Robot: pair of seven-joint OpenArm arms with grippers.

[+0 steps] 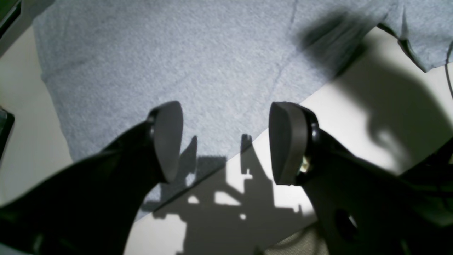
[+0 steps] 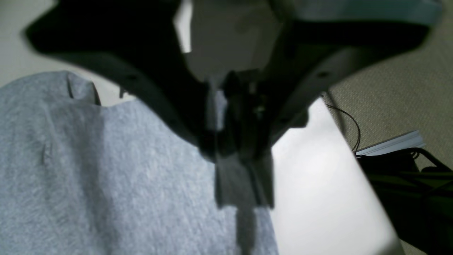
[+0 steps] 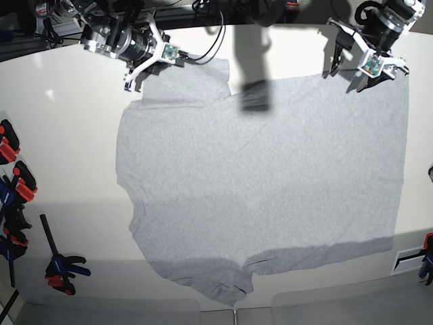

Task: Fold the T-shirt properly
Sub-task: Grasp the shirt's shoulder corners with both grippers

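Left end effector (image 1: 226, 141) fills your wrist view: pads spread wide, nothing btwn them, hovering over a shirt edge. T-shirt (image 3: 270, 183) lies spread flat on the white counter (image 3: 61, 135), plain heather-grey side up, few soft creases, one sleeve bunched at the near edge. Right end effector (image 2: 244, 198) is up above the shirt's far corner, jaws partly open and closing, w/ no fabric pinched btwn them.

robot lab or workshop bench. plain white table (image 3: 67, 169), two black arms mounted along far edge, red-and-black bar clamps (image 3: 59, 265) lying at one side, loose cables (image 3: 213, 34) behind, grey carpet floor (image 2: 389, 106) below.
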